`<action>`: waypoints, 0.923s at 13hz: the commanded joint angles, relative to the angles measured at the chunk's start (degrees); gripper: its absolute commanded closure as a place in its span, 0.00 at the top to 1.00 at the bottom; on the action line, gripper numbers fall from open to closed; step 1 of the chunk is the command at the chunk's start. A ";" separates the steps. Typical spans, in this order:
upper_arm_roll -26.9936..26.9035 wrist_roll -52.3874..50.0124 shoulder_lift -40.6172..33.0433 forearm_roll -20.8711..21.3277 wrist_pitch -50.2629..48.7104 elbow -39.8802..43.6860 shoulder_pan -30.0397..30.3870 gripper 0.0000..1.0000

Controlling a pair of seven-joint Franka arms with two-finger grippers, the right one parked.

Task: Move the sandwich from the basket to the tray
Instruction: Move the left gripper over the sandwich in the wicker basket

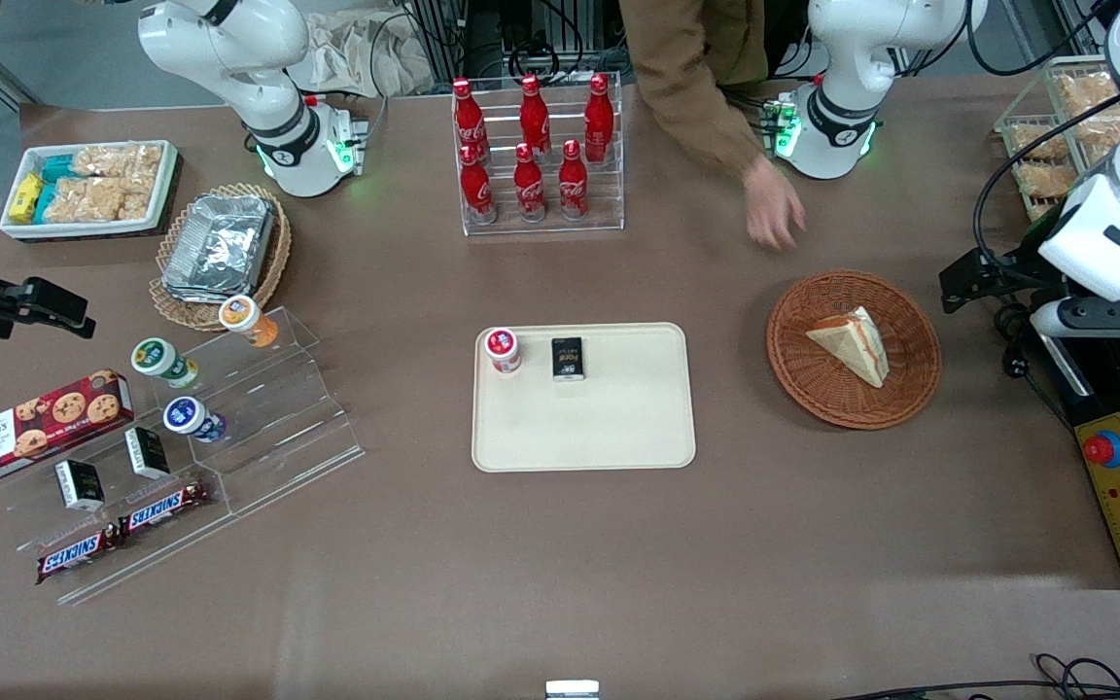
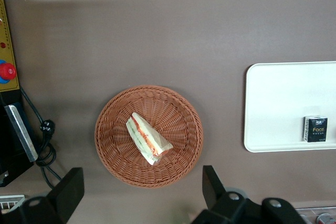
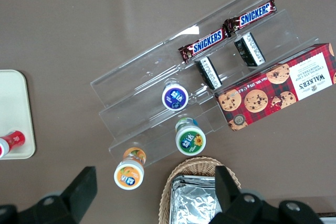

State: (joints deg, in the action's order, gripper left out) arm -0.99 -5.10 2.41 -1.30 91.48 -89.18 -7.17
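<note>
One sandwich (image 1: 852,343) lies in one round reddish-brown basket (image 1: 797,365), which sits on the brown table (image 1: 560,564) toward the working arm's end. In the left wrist view the wedge (image 2: 148,138) rests near the middle of the weave (image 2: 178,108), filling edge showing red, orange and green.

One cream tray (image 1: 618,428) lies at the table's centre, well apart from the basket, with bare table between them. The tray carries two items, both along its edge farther from the front camera: one red-capped cup (image 1: 503,349) and one small black box (image 1: 568,358); the box reads "Face" in the left wrist view (image 2: 315,129). The rest of the tray is open.

The gripper (image 2: 142,192) hangs above the basket's rim, its fingers (image 2: 68,190) spread wide and holding nothing.

A person's hand (image 1: 774,214) reaches over the table, farther from the front camera than the basket and near it.

Six red Coca-Cola bottles (image 1: 531,146) stand in a clear rack. Toward the parked arm's end: two Snickers bars (image 1: 122,533), one Walker's cookie box (image 1: 40,425), three capped cups (image 1: 192,369) on clear steps, and one tan basket with foil containers (image 1: 220,248).
</note>
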 commanded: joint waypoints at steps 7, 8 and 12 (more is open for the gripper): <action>-0.42 -13.21 -0.47 -0.02 -1.22 -3.87 -0.30 1.00; -0.33 -17.70 -1.26 0.07 0.52 -6.76 -0.30 1.00; -0.16 -31.16 -8.55 1.20 19.56 -29.50 -0.30 1.00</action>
State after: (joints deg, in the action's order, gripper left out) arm -1.25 -29.93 0.04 -1.16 102.16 -105.34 -7.20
